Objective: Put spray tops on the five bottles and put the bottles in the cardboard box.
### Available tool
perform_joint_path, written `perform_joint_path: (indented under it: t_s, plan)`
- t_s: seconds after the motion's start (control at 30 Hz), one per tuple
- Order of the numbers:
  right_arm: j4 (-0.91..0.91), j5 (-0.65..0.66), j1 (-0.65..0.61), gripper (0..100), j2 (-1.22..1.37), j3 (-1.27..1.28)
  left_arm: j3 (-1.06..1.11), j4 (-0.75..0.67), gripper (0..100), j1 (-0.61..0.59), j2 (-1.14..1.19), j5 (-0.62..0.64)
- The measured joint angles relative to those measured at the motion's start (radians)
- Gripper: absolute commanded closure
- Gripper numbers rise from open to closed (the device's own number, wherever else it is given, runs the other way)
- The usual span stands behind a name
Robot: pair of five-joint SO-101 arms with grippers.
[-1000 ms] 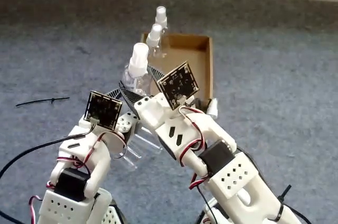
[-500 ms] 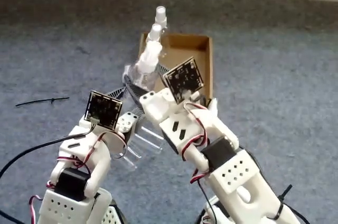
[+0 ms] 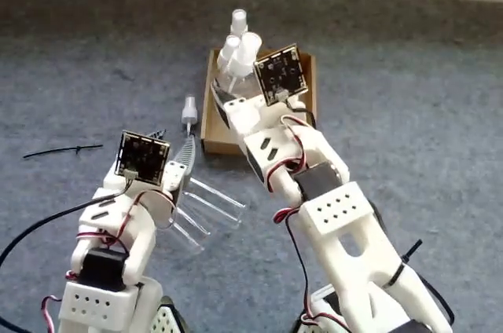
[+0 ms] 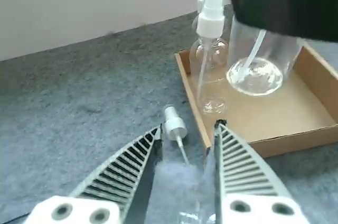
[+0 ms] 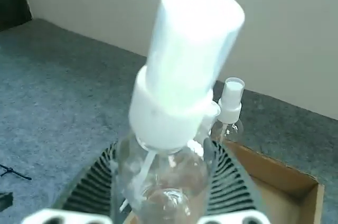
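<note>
My right gripper (image 3: 233,103) is shut on a clear bottle (image 3: 240,74) with a white spray top (image 5: 185,60), held tilted over the cardboard box (image 3: 302,74). Two more topped bottles (image 3: 230,46) stand at the box's far left corner, one (image 4: 208,60) in front of the other. A loose spray top (image 3: 189,109) lies on the carpet left of the box. My left gripper (image 4: 188,127) hangs open just short of that loose spray top (image 4: 174,128), nothing between its fingers. Clear topless bottles (image 3: 208,203) lie on the carpet under the left arm.
Grey carpet covers the table. A black cable tie (image 3: 63,150) lies at the far left. The box's floor (image 4: 285,113) on the right half is bare. A pale wall (image 5: 296,34) runs behind the table.
My right arm has carried the topped bottle forward from beside the left gripper to over the box. The left gripper has moved only a little, and the loose spray top has come into view.
</note>
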Motion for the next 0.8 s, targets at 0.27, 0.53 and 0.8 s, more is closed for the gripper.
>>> perform_joint_path:
  t_s: [0.27, 0.53, 0.8]
  plan:
    - [-0.118, 0.0, -0.003, 99.5, 0.132, 0.011, 0.014, -0.092, 85, -0.255, 0.002, 0.04]
    - [-0.23, 0.0, -0.003, 99.5, 0.167, 0.127, 0.014, -0.104, 85, -0.272, 0.002, 0.057]
    - [-0.233, 0.0, -0.04, 99.5, 0.181, 0.153, 0.014, -0.104, 85, -0.272, 0.002, 0.057]
